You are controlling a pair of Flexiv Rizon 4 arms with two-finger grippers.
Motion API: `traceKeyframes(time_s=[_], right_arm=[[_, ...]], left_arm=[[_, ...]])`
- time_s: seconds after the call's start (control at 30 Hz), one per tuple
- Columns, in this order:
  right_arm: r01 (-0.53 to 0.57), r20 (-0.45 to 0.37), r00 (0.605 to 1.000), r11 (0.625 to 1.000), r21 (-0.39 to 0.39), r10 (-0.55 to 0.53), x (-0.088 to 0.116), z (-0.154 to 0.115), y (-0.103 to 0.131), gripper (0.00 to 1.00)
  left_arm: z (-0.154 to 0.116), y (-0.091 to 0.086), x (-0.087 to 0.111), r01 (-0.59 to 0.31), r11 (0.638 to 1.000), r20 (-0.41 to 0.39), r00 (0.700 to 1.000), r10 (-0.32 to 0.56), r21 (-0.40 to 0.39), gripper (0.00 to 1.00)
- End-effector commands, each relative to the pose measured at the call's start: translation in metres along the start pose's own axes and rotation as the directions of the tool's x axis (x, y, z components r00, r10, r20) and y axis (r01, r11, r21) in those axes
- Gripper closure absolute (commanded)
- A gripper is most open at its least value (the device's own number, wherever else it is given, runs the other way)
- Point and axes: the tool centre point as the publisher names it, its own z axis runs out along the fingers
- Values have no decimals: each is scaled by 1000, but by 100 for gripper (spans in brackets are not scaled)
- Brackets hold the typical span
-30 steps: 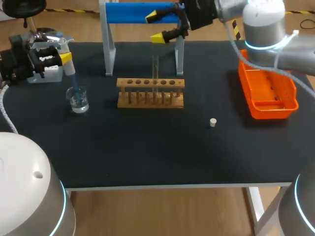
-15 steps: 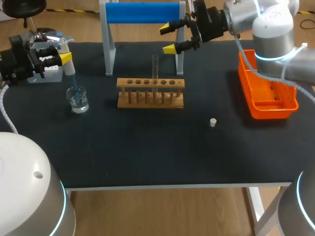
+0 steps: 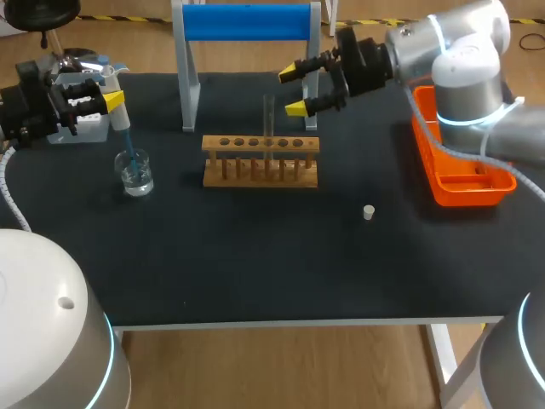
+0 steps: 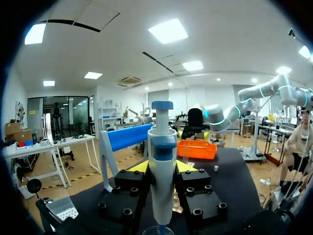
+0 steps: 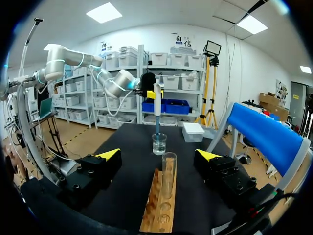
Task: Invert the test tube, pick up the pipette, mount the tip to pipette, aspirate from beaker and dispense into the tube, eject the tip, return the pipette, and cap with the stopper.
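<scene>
Our left gripper [image 3: 114, 100] clenched the pipette [image 4: 162, 161], its tip [image 3: 127, 143] dipped in the beaker [image 3: 135, 173]. Our right gripper [image 3: 294, 90] hung spread wide just right of the test tube [image 3: 269, 119], upright in the rack [image 3: 261, 160]. Stopper [image 3: 368, 212] lay apart on table [image 3: 255, 256].

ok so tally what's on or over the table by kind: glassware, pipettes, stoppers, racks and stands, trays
glassware: 2, the beaker and the test tube
pipettes: 1, the pipette
stoppers: 1, the stopper
racks and stands: 2, the wooden rack and the blue stand
trays: 1, the orange tray
total: 7
</scene>
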Motion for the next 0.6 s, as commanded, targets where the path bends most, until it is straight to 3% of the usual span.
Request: traceKeyframes(time_s=[0.03, 0.3, 0.6], right_arm=[[-3, 1, 1000, 1000, -9, 3, 1, 7, -11, 0], [-19, 2, 1000, 1000, -2, 19, -4, 13, -28, 0], [-14, 23, 1000, 998, 63, 13, -6, 27, -43, 0]], left_arm=[[0, -1, 0, 1, 1000, 2, 1000, -1, -4, 100], [0, -1, 0, 1, 1000, 2, 1000, -1, -4, 100], [0, -1, 0, 1, 1000, 2, 1000, -1, -4, 100]])
